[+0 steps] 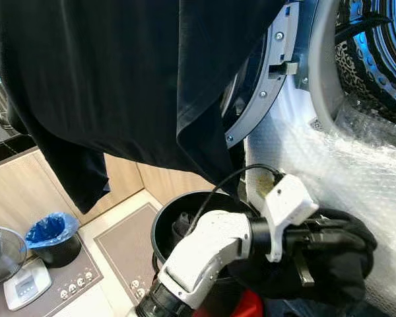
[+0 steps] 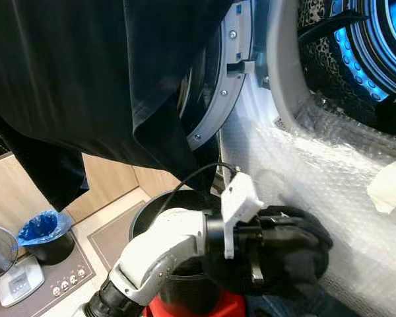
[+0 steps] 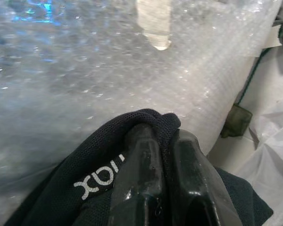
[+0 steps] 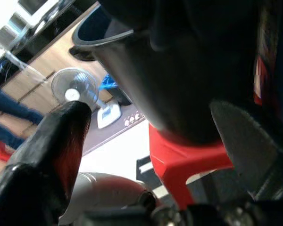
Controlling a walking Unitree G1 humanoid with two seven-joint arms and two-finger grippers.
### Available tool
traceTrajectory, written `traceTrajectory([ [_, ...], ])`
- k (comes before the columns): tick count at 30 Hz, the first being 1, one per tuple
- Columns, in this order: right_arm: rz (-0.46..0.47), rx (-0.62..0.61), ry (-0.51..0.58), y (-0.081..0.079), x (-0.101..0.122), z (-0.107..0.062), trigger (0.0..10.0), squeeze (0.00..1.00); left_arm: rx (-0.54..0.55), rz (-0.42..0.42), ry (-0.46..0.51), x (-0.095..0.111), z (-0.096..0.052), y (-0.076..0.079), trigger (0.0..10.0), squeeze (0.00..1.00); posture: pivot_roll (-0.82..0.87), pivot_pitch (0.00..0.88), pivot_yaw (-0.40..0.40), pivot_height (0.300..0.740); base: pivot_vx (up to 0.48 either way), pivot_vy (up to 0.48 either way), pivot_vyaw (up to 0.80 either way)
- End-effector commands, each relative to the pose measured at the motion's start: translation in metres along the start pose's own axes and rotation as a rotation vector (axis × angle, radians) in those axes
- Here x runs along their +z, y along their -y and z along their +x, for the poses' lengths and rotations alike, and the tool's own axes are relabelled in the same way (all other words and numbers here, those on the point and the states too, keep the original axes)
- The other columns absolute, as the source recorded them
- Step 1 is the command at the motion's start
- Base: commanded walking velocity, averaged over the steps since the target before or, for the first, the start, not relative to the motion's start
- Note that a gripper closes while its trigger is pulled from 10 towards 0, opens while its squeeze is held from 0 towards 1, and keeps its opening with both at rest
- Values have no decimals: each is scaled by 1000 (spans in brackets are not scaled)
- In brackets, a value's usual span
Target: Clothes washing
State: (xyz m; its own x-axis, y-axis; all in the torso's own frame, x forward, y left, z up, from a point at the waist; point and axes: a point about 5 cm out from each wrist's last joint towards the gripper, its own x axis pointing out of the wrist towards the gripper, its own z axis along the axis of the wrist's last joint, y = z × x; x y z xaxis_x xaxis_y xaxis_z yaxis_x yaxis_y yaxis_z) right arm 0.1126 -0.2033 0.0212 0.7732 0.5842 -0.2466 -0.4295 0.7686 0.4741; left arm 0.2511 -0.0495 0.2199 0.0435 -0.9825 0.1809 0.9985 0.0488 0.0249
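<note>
My left gripper [image 1: 320, 243] is shut on a bunched black garment [image 1: 346, 267], held against the bubble wrap [image 1: 343, 165] on the washer's front, below the drum opening [image 1: 376, 53]. In the left wrist view the two fingers [image 3: 141, 155] pinch a fold of black mesh fabric with white lettering [image 3: 99, 179]. A large black shirt [image 1: 119, 72] hangs across the top of the eye views, in front of the open washer door [image 1: 267, 86]. My right gripper [image 4: 148, 113] is open and low, facing the black bucket [image 4: 179, 70] and holding nothing.
The black bucket [image 1: 178, 221] stands on a red stool [image 4: 188, 155] under my left arm. On the floor to the left are a bin with a blue bag [image 1: 51, 236], a fan [image 1: 0, 254] and a grey mat [image 1: 122, 247].
</note>
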Motion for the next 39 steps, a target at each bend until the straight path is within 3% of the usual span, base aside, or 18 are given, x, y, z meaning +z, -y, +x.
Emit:
traceTrajectory([
  [1, 9, -35, 75, -1, 6, -2, 10000, 0, 26, 33, 34, 11, -4, -6, 10000, 0, -173, 0, 86, 740, 0, 0, 0],
  [7, 25, -110, 215, -4, 11, 0, 10000, 0, 62, 17, 35, 8, -5, -11, 10000, 0, -192, 0, 100, 740, 0, 0, 0],
  [14, -55, -180, 343, 1, 32, 17, 10000, 0, 38, -9, 48, 6, 6, -4, 10000, 0, -201, 0, 109, 740, 0, 0, 0],
  [26, -36, -182, 530, -8, 56, 36, 10000, 0, 41, -23, 64, 7, 16, -7, 10000, 0, -202, 0, 119, 740, 0, 0, 0],
  [31, -46, -145, 534, -14, 60, 42, 10000, 0, 41, -23, 64, 6, 17, -8, 10000, 0, -204, 0, 123, 740, 0, 0, 0],
  [39, -35, -124, 490, -17, 69, 71, 10000, 0, 39, -15, 87, 12, 27, -7, 10000, 0, -185, 0, 111, 740, 0, 0, 0],
])
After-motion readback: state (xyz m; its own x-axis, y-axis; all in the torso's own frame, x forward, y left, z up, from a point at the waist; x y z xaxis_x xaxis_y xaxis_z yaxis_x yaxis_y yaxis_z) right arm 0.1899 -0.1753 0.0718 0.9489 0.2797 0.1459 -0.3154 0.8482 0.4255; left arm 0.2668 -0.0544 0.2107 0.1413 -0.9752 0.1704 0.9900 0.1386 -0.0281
